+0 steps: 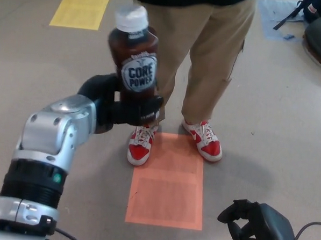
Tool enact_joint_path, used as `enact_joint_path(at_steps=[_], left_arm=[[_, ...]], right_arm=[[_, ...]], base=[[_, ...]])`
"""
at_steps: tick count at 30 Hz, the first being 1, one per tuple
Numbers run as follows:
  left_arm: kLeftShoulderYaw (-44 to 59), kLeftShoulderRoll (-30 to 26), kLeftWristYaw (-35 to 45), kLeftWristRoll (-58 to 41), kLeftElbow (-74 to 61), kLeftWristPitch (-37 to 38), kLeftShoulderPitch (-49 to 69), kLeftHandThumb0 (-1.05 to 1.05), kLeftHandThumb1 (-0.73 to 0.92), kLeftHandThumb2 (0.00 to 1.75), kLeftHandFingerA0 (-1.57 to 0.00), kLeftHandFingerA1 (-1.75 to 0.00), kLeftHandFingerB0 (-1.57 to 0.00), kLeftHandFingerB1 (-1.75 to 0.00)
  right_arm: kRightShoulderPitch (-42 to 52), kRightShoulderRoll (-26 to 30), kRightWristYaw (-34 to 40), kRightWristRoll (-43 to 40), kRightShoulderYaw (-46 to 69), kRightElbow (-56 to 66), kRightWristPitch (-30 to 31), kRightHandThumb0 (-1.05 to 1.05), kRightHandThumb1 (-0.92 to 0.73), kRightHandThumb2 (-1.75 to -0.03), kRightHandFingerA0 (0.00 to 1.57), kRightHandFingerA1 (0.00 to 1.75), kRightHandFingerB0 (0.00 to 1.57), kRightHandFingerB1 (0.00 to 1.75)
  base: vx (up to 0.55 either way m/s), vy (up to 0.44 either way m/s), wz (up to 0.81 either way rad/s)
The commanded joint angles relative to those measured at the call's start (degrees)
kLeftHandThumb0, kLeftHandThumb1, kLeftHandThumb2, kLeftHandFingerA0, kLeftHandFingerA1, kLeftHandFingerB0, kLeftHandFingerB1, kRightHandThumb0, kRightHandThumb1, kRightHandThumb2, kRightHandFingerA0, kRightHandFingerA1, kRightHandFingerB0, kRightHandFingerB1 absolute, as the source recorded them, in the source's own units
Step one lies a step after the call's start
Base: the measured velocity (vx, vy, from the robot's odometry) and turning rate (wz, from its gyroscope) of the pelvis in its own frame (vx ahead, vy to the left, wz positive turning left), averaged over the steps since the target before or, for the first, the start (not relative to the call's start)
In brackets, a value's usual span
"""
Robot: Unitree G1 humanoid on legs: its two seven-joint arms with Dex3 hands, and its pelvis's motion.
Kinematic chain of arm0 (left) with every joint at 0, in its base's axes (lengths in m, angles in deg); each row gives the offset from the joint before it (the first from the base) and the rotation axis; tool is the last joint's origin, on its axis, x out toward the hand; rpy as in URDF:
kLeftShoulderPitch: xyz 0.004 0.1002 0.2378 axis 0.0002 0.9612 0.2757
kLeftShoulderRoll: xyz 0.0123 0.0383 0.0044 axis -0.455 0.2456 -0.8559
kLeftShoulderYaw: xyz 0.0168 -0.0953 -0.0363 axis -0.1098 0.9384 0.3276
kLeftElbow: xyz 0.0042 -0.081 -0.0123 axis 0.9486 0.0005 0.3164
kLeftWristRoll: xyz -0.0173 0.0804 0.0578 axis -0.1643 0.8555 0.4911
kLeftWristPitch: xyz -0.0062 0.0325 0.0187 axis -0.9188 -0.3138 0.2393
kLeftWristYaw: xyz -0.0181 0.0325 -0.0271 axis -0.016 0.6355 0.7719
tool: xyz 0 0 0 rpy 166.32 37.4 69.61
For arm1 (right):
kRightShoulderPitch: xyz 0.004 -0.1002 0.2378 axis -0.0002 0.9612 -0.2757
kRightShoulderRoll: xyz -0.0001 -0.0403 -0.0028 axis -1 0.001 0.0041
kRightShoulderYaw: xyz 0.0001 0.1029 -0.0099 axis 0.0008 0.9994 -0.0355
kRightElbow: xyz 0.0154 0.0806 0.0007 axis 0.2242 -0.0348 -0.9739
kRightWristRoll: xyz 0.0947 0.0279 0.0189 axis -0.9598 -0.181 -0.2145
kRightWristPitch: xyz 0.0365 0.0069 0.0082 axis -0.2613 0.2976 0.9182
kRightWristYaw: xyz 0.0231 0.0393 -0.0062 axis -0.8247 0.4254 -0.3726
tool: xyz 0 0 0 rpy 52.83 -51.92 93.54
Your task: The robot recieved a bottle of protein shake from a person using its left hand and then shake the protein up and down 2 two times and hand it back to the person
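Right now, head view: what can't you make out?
- Person: cut off above the waist by the top edge; their hands do not show.
- Bottle base: hidden inside the left hand.
- Right hand: partly cut by the bottom edge, fingers curled on nothing.
- Items at top right: cropped by the edge.

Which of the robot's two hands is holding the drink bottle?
The left hand grips the bottle upright near its base; the right hand, low in the view, holds nothing.

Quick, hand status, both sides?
Left hand: shut on the protein shake bottle, held upright.
Right hand: fingers curled in, holding nothing.
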Motion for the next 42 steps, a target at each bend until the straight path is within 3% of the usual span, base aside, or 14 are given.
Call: enact_joint_path(at_steps=[1,7,14,22,27,34,35,36,37,38,39,40,41,42], left_arm=[[-5.7,-2.8,2.1,4.3,-0.7,-1.8,-2.8,-0.24,0.79,0.62,-1.11,-0.74,-0.76,-0.81],[-7.1,-3.4,1.5,4.7,-1.0,-3.4,-5.7,-0.24,0.80,0.64,-1.16,-0.75,-0.78,-0.81],[-6.2,-4.5,1.9,4.5,-3.2,-6.6,-8.9,-0.21,0.77,0.63,-1.14,-0.73,-0.48,-0.50],[-5.6,-6.2,2.7,4.6,-4.9,-7.4,-9.9,-0.21,0.76,0.63,-1.15,-0.74,-0.70,-0.69],[-4.9,-6.0,2.5,4.2,-6.1,-8.3,-9.4,-0.19,0.72,0.60,-1.13,-0.73,-0.60,-0.56],[-4.9,-5.9,2.6,4.8,-6.6,-6.7,-8.2,-0.20,0.74,0.61,-1.14,-0.72,-0.72,-0.69],[-5.7,-6.3,3.3,5.1,-6.7,-6.7,-8.3,-0.38,0.78,0.63,-0.71,-0.54,-0.38,-0.39],[-6.7,-6.9,4.1,5.5,-6.8,-6.7,-8.4,-0.38,0.78,0.63,-0.71,-0.54,-0.38,-0.39],[-6.9,-7.3,5.5,4.7,-7.0,-7.3,-8.3,-0.32,0.53,1.03,-0.02,-0.48,0.00,-0.48],[-7.0,-7.4,6.0,4.4,-7.1,-7.6,-8.3,-0.32,0.53,1.03,-0.02,-0.48,0.00,-0.48],[-8.1,-8.7,8.8,3.9,-8.1,-6.3,-7.2,-0.68,0.48,0.83,0.00,-0.17,0.00,-0.14],[-8.3,-8.9,9.2,3.8,-8.3,-6.2,-7.0,-0.68,0.48,0.83,0.00,-0.17,0.00,-0.14],[-8.2,-9.5,10.4,3.2,-9.2,-6.0,-6.0,-0.69,0.56,0.57,0.00,-0.13,0.00,-0.05],[-8.3,-9.9,11.2,3.0,-9.6,-5.7,-5.6,-0.70,0.44,0.71,0.00,-0.07,0.00,-0.05]], right_arm=[[0.5,0.7,0.3,-0.3,0.1,0.2,0.2,-0.37,-0.59,-1.00,0.88,0.79,0.94,0.60],[0.3,0.9,0.7,0.1,-0.3,0.3,0.2,-0.39,-0.60,-0.92,0.87,0.82,0.94,0.61],[0.2,1.1,1.6,0.2,-0.5,0.2,-0.6,-0.41,-0.59,-0.92,0.91,0.90,0.94,0.63],[0.1,1.2,0.6,-0.2,-0.2,0.2,-0.5,-0.41,-0.60,-0.88,0.91,0.77,0.94,0.63],[0.1,0.9,0.2,-0.5,0.1,0.3,-0.1,-0.41,-0.59,-0.89,0.90,0.78,0.95,0.62],[-0.2,1.1,0.8,0.2,-0.4,0.3,-0.5,-0.41,-0.59,-0.92,0.91,0.83,0.94,0.63],[-0.2,1.2,0.8,0.1,-0.4,0.3,-0.7,-0.41,-0.61,-0.90,0.91,0.76,0.94,0.62],[-0.3,1.2,0.8,0.0,-0.3,0.3,-0.9,-0.41,-0.61,-0.90,0.91,0.76,0.94,0.62],[-0.3,1.3,0.8,0.0,-0.3,0.3,-0.8,-0.41,-0.60,-0.90,0.91,0.78,0.94,0.63],[-0.3,1.3,0.8,0.0,-0.3,0.3,-0.8,-0.41,-0.60,-0.90,0.91,0.78,0.94,0.63],[-0.2,1.3,1.5,0.3,-0.6,0.3,-0.9,-0.40,-0.59,-0.91,0.92,0.76,0.95,0.63],[-0.2,1.3,1.6,0.3,-0.6,0.3,-0.9,-0.40,-0.59,-0.91,0.92,0.76,0.95,0.63],[-0.3,1.3,1.6,0.5,-0.8,0.3,-0.4,-0.42,-0.60,-0.89,0.91,0.77,0.94,0.63],[-0.5,1.3,1.3,0.4,-0.8,0.3,-0.1,-0.41,-0.61,-0.89,0.89,0.74,0.93,0.64]], base=[[0.00,0.000,0.00],[0.00,0.000,0.00],[0.00,0.000,0.00],[0.00,0.000,0.00],[0.00,0.000,0.00],[0.00,0.000,0.00],[0.00,0.000,0.00],[0.00,0.000,0.00],[0.00,0.000,0.00],[0.00,0.000,0.00],[0.00,0.000,0.00],[0.00,0.000,0.00],[0.00,0.000,0.00],[0.00,0.000,0.00]])
